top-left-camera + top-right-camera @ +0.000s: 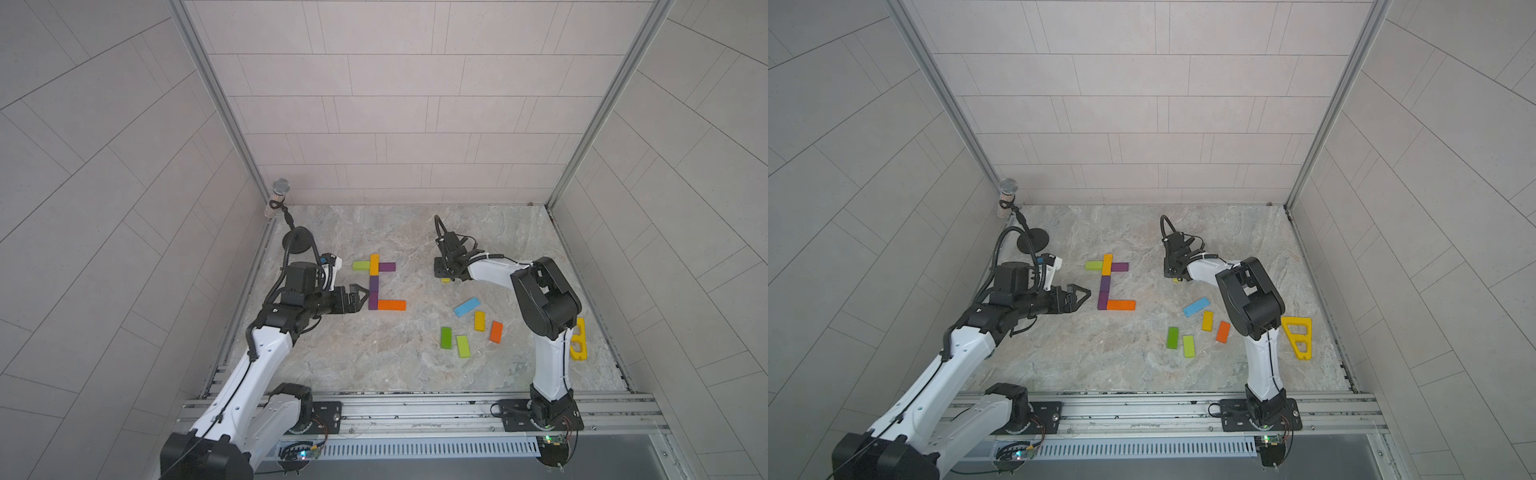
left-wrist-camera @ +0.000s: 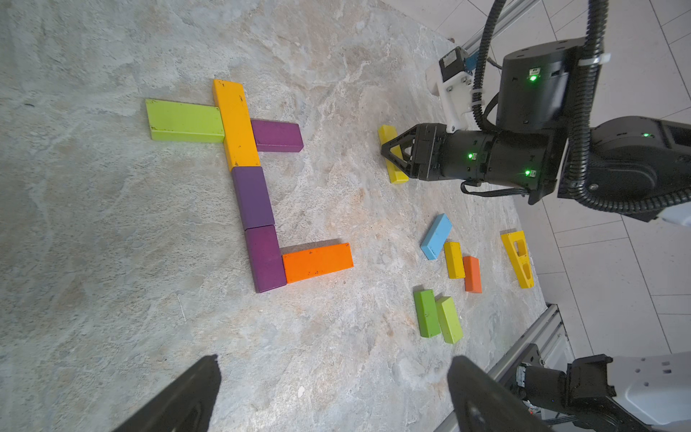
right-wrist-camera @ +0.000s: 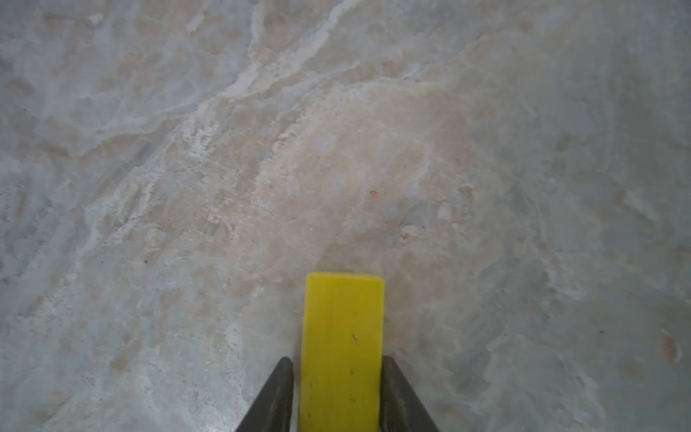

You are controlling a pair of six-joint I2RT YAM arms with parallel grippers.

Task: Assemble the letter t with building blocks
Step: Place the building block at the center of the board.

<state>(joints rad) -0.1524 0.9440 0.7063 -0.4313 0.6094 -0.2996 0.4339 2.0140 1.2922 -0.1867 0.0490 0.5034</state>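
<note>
Left of the table's middle, joined blocks form a figure: a lime block (image 1: 360, 265), a yellow-orange one (image 1: 374, 264) and a purple one (image 1: 387, 266) as a cross, two purple blocks (image 1: 373, 293) below, and an orange block (image 1: 391, 305) as a foot. My left gripper (image 1: 362, 297) (image 2: 334, 361) stands open and empty just left of the purple column. To the right, my right gripper (image 3: 338, 359) (image 2: 389, 153) is shut on a yellow block (image 3: 342, 318) (image 2: 397, 174) that lies flat on the table. Loose light blue (image 1: 466, 306), yellow (image 1: 479, 321), orange (image 1: 496, 331), green (image 1: 446, 337) and lime (image 1: 463, 346) blocks lie nearer the front.
A yellow frame piece with cut-out holes (image 1: 1296, 336) lies at the right, in front and to the right of the right arm's elbow. A microphone (image 1: 281, 187) on a round-based stand (image 1: 298, 245) occupies the back left corner. Walls enclose three sides, and a metal rail (image 1: 415, 405) runs along the front.
</note>
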